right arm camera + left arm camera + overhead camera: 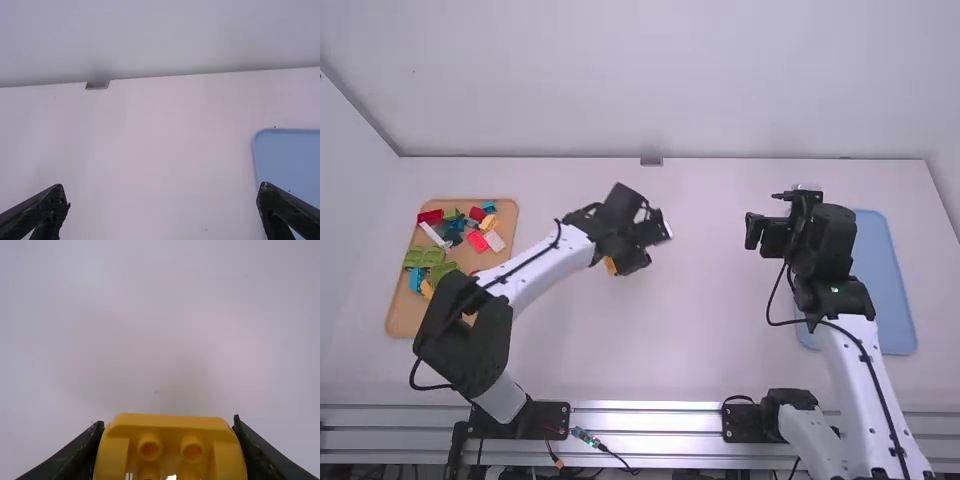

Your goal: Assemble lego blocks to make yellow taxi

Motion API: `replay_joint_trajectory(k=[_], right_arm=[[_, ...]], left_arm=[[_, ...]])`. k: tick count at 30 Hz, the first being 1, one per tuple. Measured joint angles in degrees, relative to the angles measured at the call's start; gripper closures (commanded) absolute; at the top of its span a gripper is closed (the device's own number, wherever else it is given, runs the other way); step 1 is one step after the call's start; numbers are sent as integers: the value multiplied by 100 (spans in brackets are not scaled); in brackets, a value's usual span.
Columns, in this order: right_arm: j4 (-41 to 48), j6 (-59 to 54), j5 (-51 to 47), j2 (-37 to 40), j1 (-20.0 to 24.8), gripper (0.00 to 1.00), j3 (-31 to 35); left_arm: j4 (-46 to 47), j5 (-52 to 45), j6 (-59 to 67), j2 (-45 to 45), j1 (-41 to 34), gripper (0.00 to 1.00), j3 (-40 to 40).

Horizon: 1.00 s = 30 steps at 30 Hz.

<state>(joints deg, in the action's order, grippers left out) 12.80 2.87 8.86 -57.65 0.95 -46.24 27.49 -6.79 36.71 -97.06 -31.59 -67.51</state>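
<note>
1. Lego blocks (477,240) lie loose on the tan tray (410,318) at the left side of the tabletop (710,340): reds, greens, blues, pale ones and at least 2 yellow ones (488,223). Part of that tray is behind the left arm (535,265), so I can't give you a full count.
2. The left pincer (168,423) has a yellow piece (171,432) caught snugly between its 2 fingers, out over the tabletop, well apart from the tan tray. Whether that piece is a single block or a few joined, I can't tell from where I stand.
3. The right pincer (162,187) is spread wide with nothing in its grasp. It hangs near the blue tray (882,275), which the right arm (850,370) partly covers.
4. So how far along is it? Barely begun, I'd say: 1 yellow piece is picked out and in hand, perhaps meant for the taxi's body.
5. Left to do, as I judge it: choose the other parts, press them together in order and firm up the joints. Most of the building seems to lie ahead.
6. My guess for the next move is setting the yellow piece down as a base, or letting the right pincer steady it.
</note>
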Motion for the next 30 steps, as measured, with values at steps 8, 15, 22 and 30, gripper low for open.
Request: replay_joint_trajectory(k=[8, 15, 22, 30], right_arm=[[203, 11, -2, 376, 85, 1, 0], [238, 15, 4, 411, -76, 1, 0], [236, 15, 2, 409, -94, 1, 0], [240, 9, 4, 411, -94, 1, 0]], left_arm=[[-645, -7, 737, 0, -960, 98, 911], [-1115, -142, 817, 0, -997, 98, 1473], [-1692, -332, 627, -2, -999, 99, 1753], [-1139, -304, 402, -433, -999, 98, 1425]])
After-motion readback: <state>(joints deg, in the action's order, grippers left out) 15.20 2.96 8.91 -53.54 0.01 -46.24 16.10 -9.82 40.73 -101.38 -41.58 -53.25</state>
